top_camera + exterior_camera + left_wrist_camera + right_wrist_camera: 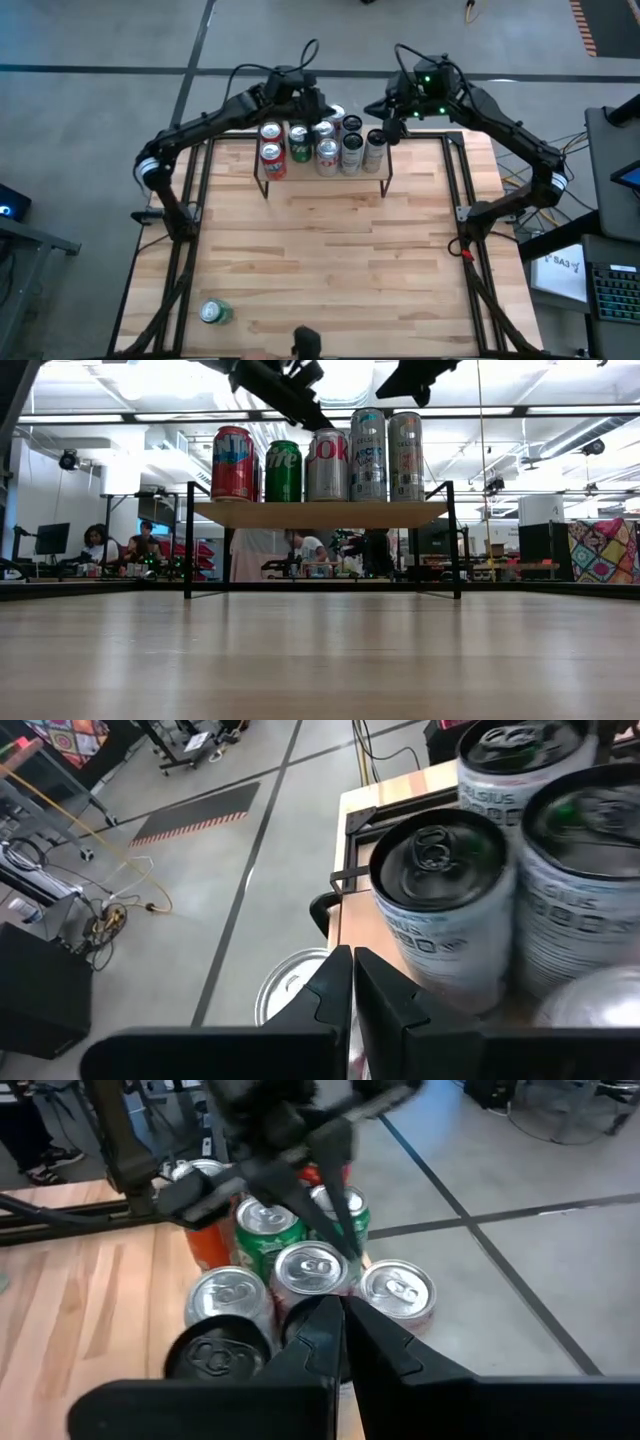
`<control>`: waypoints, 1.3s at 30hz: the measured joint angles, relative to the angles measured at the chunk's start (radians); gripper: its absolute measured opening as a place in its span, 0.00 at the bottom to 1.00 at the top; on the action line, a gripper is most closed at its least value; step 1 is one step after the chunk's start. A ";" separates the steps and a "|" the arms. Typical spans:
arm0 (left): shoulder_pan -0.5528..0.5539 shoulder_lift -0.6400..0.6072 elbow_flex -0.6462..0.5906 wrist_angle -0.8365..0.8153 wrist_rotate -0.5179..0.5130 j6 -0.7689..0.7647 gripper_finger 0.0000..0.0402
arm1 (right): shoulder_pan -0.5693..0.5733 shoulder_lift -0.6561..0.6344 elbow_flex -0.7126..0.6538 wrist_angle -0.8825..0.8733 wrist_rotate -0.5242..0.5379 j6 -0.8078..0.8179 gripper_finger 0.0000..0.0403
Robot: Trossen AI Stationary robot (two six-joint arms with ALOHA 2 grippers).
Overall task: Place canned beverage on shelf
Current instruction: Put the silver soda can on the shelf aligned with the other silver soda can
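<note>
Two dark arms reach in over the far edge of the light-wood worktop (330, 260), the largest surface here, whose planks lie mostly bare from the shelf out to the near edge. The shelf (322, 180) stands at the far middle of the worktop, a small light-wood board on thin black legs, with open air beneath it in the low view. Its top is crowded: cans stand upright, packed touching one another, leaving little free board. In the low view the front row reads red can (232, 464), green can (283, 471), silver Diet Coke can (327, 465), then two taller slim cans (368, 455). The left end effector (312, 104) hovers above the shelf's far edge, fingers pressed together and empty. The right end effector (388, 127) hangs just off the shelf's right end, also closed on nothing. One green-and-white can (215, 313) stands upright well apart from the shelf, near the worktop's near left edge.
</note>
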 joint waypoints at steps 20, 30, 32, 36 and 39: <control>0.061 0.148 0.192 -0.123 -0.011 0.070 0.00 | 0.000 -0.001 -0.020 0.002 -0.002 0.000 0.02; 0.066 0.217 0.308 -0.266 -0.020 0.060 0.00 | 0.000 0.000 -0.021 0.004 -0.002 -0.002 0.02; 0.065 0.222 0.329 -0.292 -0.021 0.059 0.00 | 0.000 0.000 -0.021 0.004 -0.002 -0.008 0.02; 0.065 0.226 0.348 -0.318 -0.028 0.055 0.00 | 0.000 0.000 -0.021 0.004 -0.002 -0.009 0.02; 0.065 0.227 0.355 -0.340 -0.033 0.052 0.00 | 0.000 0.000 -0.021 0.004 -0.002 -0.008 0.02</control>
